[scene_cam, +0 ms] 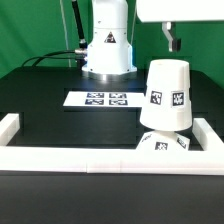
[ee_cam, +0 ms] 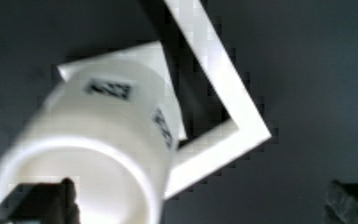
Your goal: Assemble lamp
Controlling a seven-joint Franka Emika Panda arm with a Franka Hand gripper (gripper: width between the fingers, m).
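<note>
At the exterior view's left, the black worktop point(scene_cam: 50, 110) carries a white rail point(scene_cam: 8, 128) along its edge, and behind it the arm's white base point(scene_cam: 107, 45) stands with dark cables beside it. Just in front of that base lies the marker board point(scene_cam: 100, 99), flat with its row of tags. Toward the exterior view's right the lamp shade point(scene_cam: 166, 95) stands upright, narrow end up, tags facing the camera, resting on another white tagged part point(scene_cam: 162, 143) (which part I cannot tell) close to the front rail. Above the shade hangs the tool point(scene_cam: 173, 41), apart from it; it is spread. The wrist view shows the shade point(ee_cam: 105, 130) large and blurred beside the white corner rail point(ee_cam: 220, 90)
</note>
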